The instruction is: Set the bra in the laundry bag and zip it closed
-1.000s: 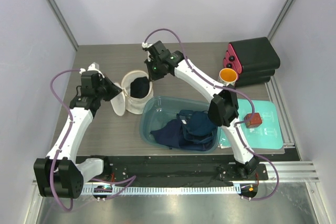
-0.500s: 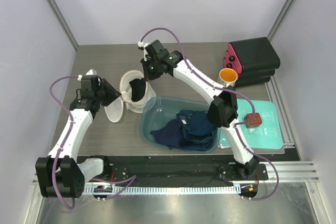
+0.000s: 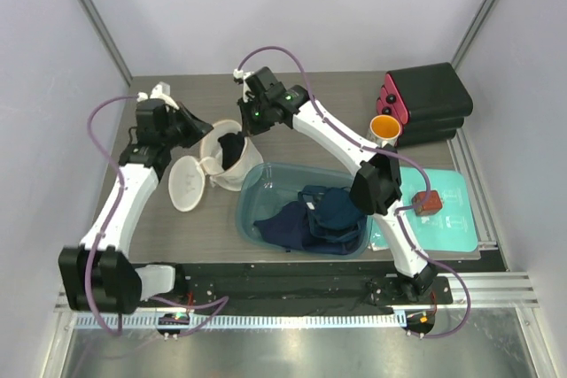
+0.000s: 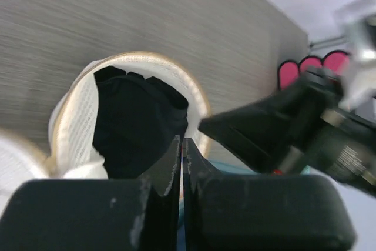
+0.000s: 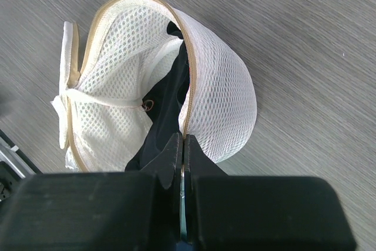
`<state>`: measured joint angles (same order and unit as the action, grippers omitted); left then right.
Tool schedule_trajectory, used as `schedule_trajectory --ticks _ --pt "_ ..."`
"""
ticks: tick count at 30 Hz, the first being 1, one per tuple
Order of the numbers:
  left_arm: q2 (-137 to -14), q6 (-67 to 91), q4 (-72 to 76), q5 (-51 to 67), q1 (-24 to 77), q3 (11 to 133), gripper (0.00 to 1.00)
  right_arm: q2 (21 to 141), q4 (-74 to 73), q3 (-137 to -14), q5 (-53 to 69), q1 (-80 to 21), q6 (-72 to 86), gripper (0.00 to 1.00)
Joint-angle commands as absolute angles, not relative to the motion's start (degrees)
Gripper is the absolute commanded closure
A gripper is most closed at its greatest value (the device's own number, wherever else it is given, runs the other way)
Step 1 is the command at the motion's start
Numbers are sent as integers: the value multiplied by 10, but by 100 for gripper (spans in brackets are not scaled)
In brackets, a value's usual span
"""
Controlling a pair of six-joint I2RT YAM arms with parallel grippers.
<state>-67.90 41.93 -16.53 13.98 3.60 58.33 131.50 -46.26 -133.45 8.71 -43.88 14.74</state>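
Right gripper [image 5: 182, 145] pinches the laundry bag [image 5: 220, 98] rim, bra [image 5: 167, 116] just beyond its tips. Left gripper [image 4: 181, 145] is clenched, bag directly ahead.

Left claw [image 4: 180, 143] and right claw [image 5: 182, 140] pinched closed, arms outstretched

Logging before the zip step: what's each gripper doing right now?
Left gripper: jaws closed; whether they pinch anything cannot be told.
Right gripper: jaws closed on the laundry bag's rim.
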Motion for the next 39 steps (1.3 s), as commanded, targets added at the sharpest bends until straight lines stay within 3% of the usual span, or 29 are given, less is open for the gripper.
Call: schedule_trajectory --ticks 1,26,34,35,39 --pt "-774 429 -128 179 62 595 100 1302 -438 -1340 98 -439 157 99" --pt "-1028 489 -8 143 139 617 100 1274 -424 -1343 97 -439 170 99" --pt "-944 421 -128 42 141 669 100 1266 -417 -1318 97 -431 164 99" --pt "-928 418 -142 29 141 674 98 1267 -416 -1316 98 -430 166 99" --pt "-847 402 -201 -14 140 665 72 1273 -410 -1314 109 -428 170 99"
